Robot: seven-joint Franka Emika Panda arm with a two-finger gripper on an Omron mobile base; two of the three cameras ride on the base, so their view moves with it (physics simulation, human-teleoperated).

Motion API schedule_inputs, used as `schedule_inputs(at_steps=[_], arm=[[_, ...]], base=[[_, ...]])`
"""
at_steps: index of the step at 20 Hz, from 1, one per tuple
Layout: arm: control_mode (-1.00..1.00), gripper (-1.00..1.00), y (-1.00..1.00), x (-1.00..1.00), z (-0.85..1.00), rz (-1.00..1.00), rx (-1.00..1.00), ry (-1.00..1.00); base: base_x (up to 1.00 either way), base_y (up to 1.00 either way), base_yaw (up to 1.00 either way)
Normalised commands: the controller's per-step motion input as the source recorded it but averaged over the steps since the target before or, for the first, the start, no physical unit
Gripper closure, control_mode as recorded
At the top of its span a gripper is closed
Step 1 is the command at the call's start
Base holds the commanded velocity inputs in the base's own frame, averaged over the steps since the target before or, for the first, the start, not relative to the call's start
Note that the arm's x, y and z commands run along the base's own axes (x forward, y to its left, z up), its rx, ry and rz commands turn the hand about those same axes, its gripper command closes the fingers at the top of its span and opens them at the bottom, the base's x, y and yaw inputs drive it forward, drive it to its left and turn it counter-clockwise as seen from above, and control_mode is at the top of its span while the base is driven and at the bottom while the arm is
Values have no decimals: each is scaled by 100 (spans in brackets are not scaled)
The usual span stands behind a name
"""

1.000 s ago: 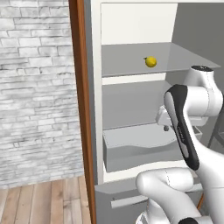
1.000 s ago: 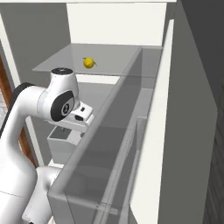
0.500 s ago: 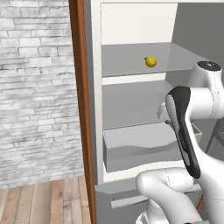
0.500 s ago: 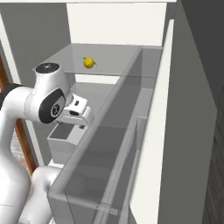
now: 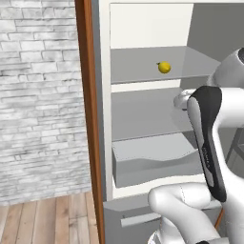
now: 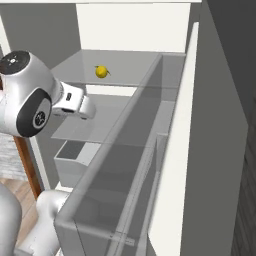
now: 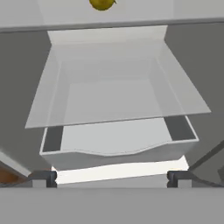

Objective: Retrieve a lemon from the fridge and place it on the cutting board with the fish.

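The fridge (image 5: 143,24) stands open in front of me. On its upper grey shelf (image 5: 138,66) lies the small yellow lemon (image 5: 164,67), also seen in the right base view (image 6: 101,72) and at the top edge of the hand view (image 7: 102,3). My gripper (image 7: 111,178) is open with nothing between its fingers, and faces into the fridge. It hangs below the lemon's shelf, in front of the middle shelf (image 7: 113,100). My white hand (image 6: 75,104) sits below and right of the lemon. The cutting board and the fish are out of view.
A pale drawer (image 5: 152,162) sits under the middle shelf, low in the fridge. The open fridge door with its clear bins (image 6: 145,150) stretches along the right side. A brown wood panel (image 5: 88,119) and a grey brick wall (image 5: 38,95) stand to the left.
The arm has risen, lifting the hand from near the drawer's height toward the middle shelf. The gripper stayed open. The lemon has not moved.
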Motion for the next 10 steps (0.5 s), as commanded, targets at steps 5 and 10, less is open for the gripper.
schedule_inputs(at_steps=[5,10], arm=[[-100,-100,3,10,39,0,-4,-24],[-100,-100,0,10,36,3,-4,-28]], base=[[0,0,0],[0,0,0]])
